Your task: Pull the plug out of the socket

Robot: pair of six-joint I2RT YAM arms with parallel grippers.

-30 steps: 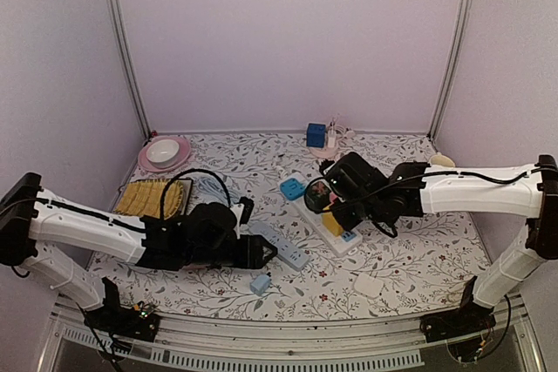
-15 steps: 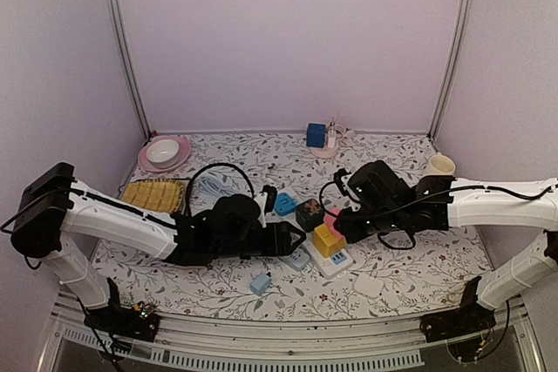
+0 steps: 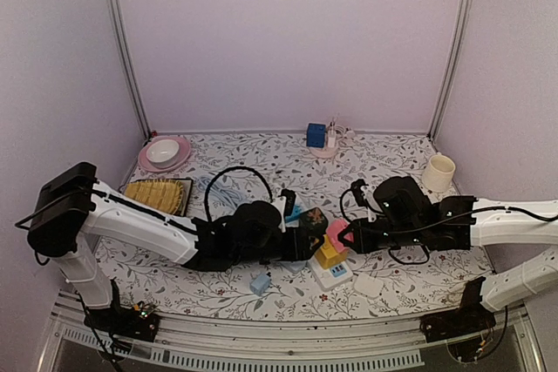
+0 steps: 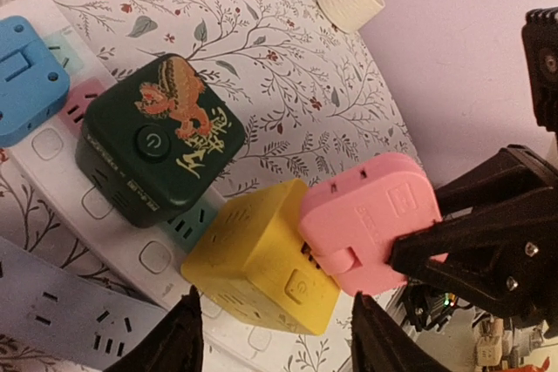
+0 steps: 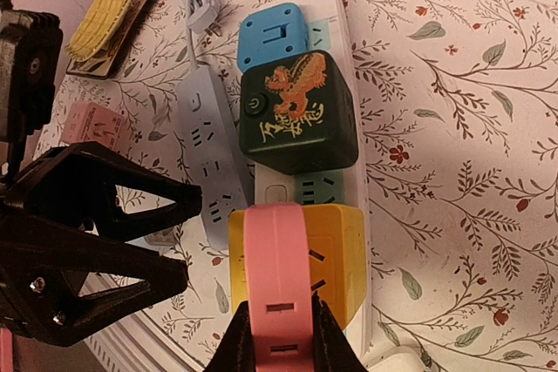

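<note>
The right arm and the long white power strip (image 5: 336, 15) have shifted toward the near bench edge, and the left arm has moved rightward. Right jaws clamp the flat pink square plug (image 4: 366, 215), which touches the yellow cube adapter (image 4: 257, 254) on the side facing the right arm. Left jaws stand half apart, straddling the strip's near end, contact unclear. Strip lies far-left to near-right, so the pull likely goes rightward, off the cube

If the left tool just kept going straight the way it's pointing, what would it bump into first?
Most likely the yellow cube plug, sitting on the white power strip just ahead of the open left tool. The pink plug lies beside it, though depth is unclear.
</note>
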